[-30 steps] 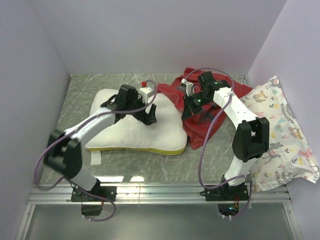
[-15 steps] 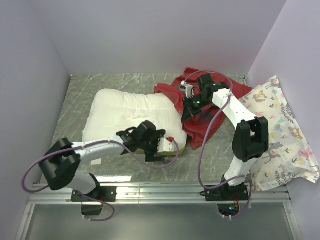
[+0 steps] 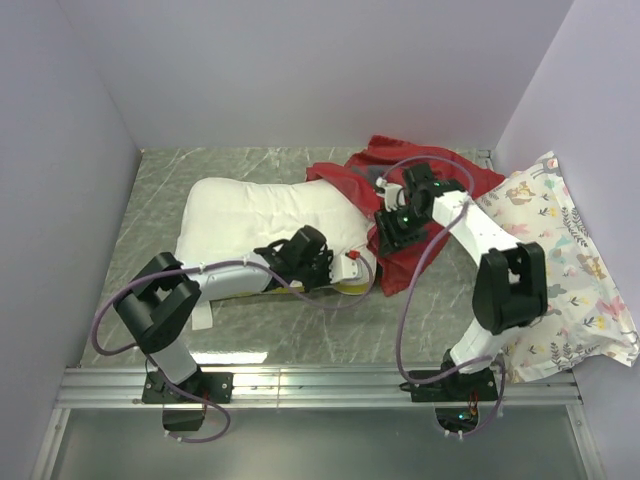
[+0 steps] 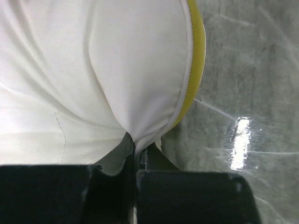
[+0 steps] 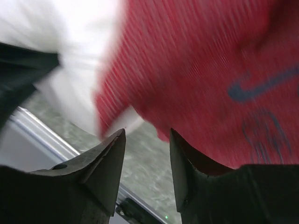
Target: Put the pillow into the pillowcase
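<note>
Left gripper (image 4: 136,148) clenched on the white pillow (image 3: 250,225), pinching its near edge just beside the yellow strip (image 4: 198,60) — half a second ago it sat higher, over the pillow's near right corner, and the pillow has since slid a little toward the right edge of the table (image 3: 160,180). The right gripper (image 5: 147,140) has dropped slightly toward the near edge. Its fingers are spread with nothing between them, poised over the red pillowcase (image 3: 345,190), though its wrist view is blurred. The pillowcase lies bunched toward the far right corner, a fold of it lapping over the pillow's far right end. Most of the pillow lies outside it, across the middle of the tabletop. The left arm is folded, elbow raised toward the near left corner, forearm low along the pillow's near edge. The right arm rises by the right edge and bends back leftward, wrist pointed down. A floral pillow (image 3: 565,265) leans at the right edge.
</note>
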Controlling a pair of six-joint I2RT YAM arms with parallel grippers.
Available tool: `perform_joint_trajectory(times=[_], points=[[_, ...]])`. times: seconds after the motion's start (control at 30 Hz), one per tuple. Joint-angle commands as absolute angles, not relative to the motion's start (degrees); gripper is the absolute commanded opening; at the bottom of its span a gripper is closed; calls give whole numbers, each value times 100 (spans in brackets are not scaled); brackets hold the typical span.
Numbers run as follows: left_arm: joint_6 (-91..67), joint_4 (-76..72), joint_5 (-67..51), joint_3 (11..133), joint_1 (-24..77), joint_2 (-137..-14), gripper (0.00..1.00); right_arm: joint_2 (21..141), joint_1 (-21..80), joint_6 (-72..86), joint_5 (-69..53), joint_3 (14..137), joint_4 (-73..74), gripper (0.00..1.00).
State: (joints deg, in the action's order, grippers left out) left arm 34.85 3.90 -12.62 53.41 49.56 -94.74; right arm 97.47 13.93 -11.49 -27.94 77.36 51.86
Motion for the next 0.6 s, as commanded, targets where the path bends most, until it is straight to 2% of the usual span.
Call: perform_joint_trajectory(times=[0.0, 0.1, 0.33, 0.5, 0.57], points=[[2971, 1115, -2213, 5879, 4615, -9615, 0, 8764, 1292, -1124, -1996, 7270, 5054, 47], [2857, 1415, -2601, 6143, 4466, -9694, 0, 8350, 1292, -1134, -2161, 6795, 4993, 43], [2707, 1705, -2891, 6477, 4263, -9817, 0, 8569, 1845, -765, -2234, 6153, 4106, 43], [2558, 1767, -3032, 6592, 4105, -9835, 1, 9061, 1986, -431, -1302, 6108, 3350, 57], [2531, 1784, -3076, 6609, 4087, -9835, 0, 9123, 1986, -369, -829, 6047, 3139, 57]])
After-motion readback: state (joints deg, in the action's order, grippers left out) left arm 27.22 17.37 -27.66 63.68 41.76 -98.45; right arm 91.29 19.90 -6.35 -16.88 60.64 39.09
